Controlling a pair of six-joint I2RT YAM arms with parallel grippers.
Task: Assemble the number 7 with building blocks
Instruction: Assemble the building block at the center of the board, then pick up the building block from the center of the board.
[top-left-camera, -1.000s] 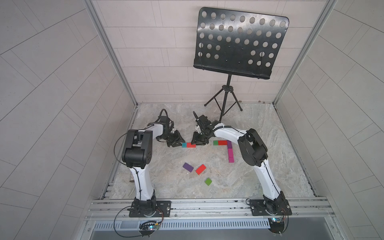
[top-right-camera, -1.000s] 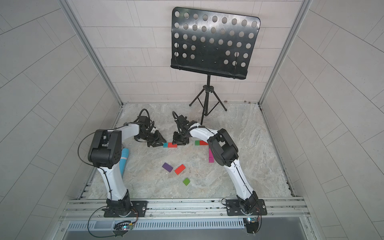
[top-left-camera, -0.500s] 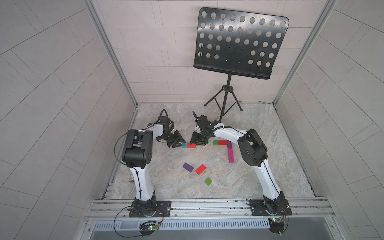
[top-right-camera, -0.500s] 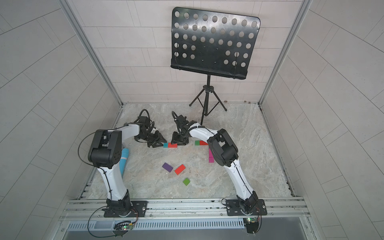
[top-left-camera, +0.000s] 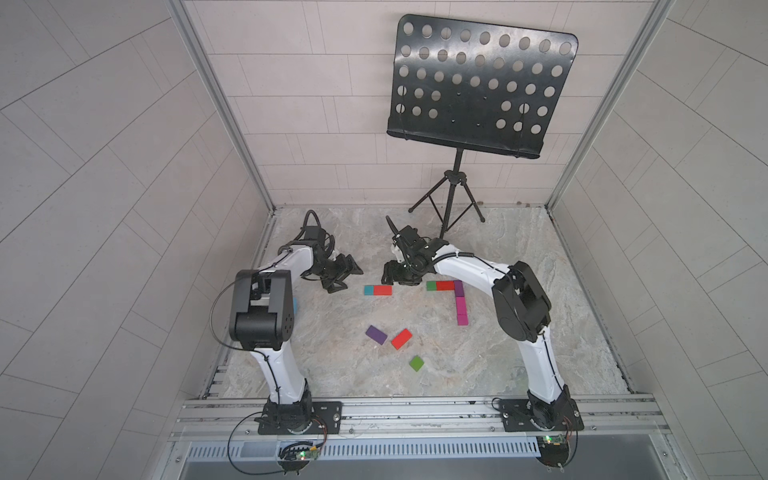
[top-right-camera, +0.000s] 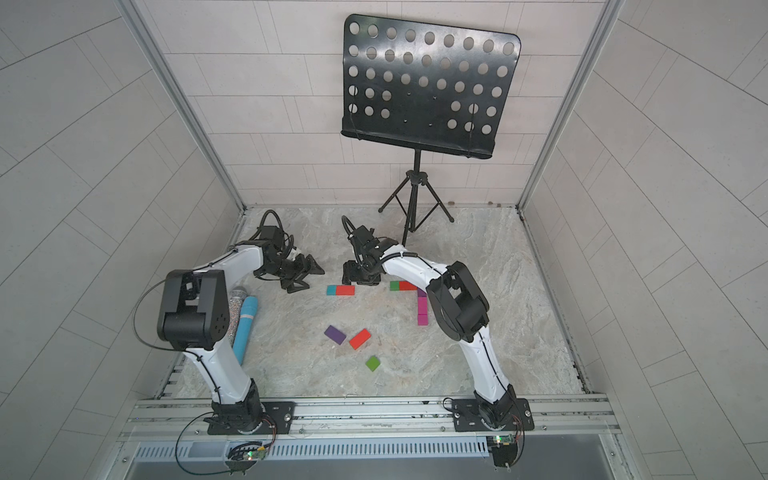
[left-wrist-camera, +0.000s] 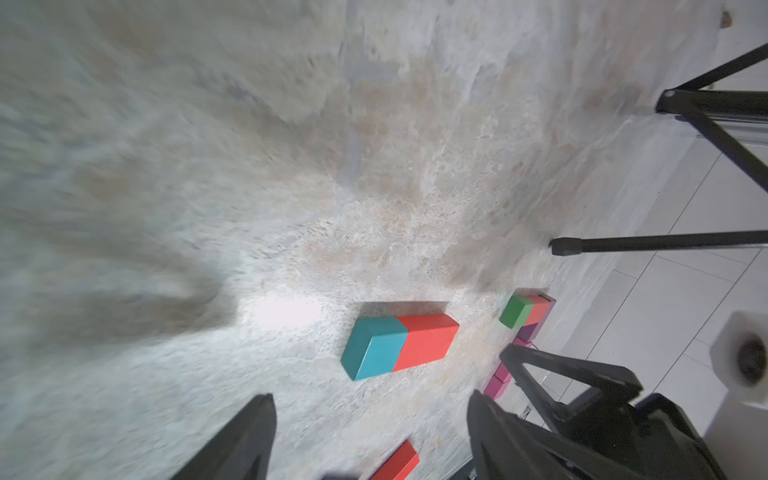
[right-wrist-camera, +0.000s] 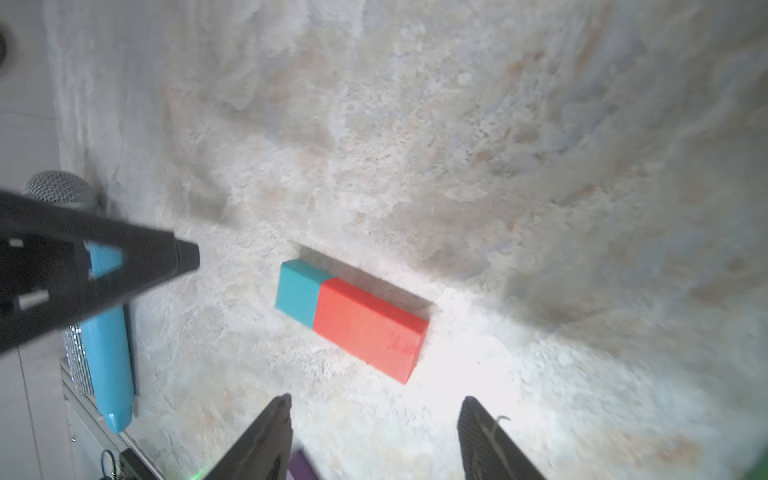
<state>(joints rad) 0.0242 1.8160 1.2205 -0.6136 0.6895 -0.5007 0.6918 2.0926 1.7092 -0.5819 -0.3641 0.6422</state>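
The left claw and right claw both gape empty; the teal block and red block, touching end to end, lie between them.

**Marbled tabletop and its load**

We see a music stand planted at the back of the marbled tabletop. Just before its feet lies the number 7, and left of that a teal-and-red pair. Farther from the stand sit a purple block, a red block and a green block. Far left lies a blue microphone.
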